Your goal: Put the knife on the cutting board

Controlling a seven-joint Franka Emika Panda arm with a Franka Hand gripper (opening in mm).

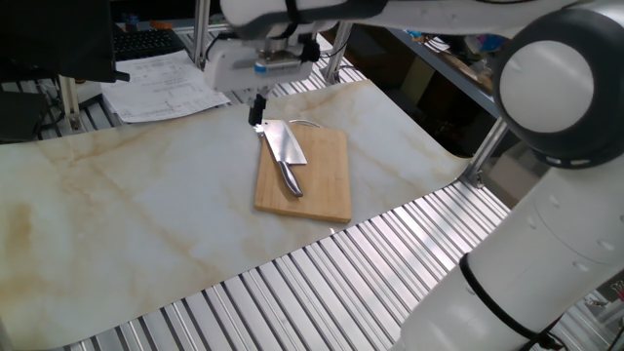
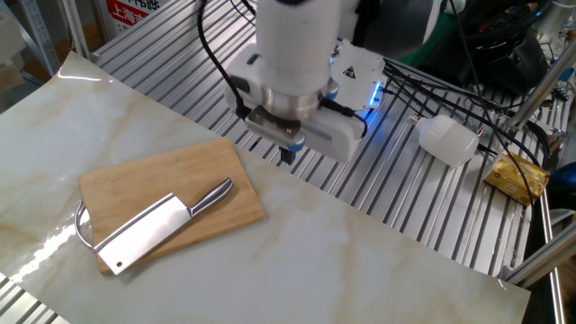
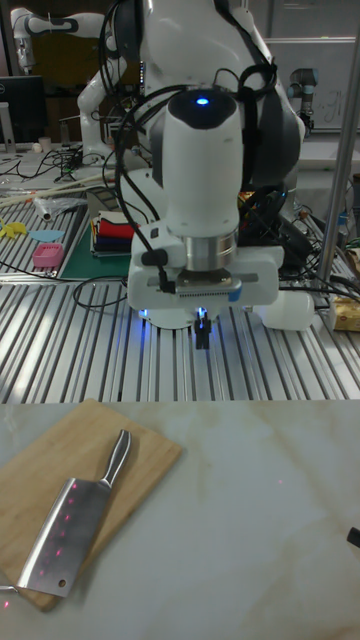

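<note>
The knife (image 1: 285, 156), a silver cleaver, lies flat on the tan cutting board (image 1: 327, 185), blade toward the far end and handle toward the near end. The other fixed view has the knife (image 2: 157, 225) diagonal on the board (image 2: 162, 184), its blade tip hanging slightly over the near edge. My gripper (image 1: 258, 109) hangs in the air beyond the board's far corner, apart from the knife. Its dark fingers are pressed together with nothing between them, as seen on the gripper (image 3: 202, 336) in the tall view and on the gripper (image 2: 288, 155) in the other fixed view.
The board rests on a marble-patterned mat (image 1: 117, 214) over a slatted metal table (image 2: 396, 189). A wire loop (image 2: 79, 225) sticks out at the board's end. Papers (image 1: 156, 83) lie at the back. A white bottle (image 2: 447, 137) and a yellow packet (image 2: 517, 175) sit off the mat.
</note>
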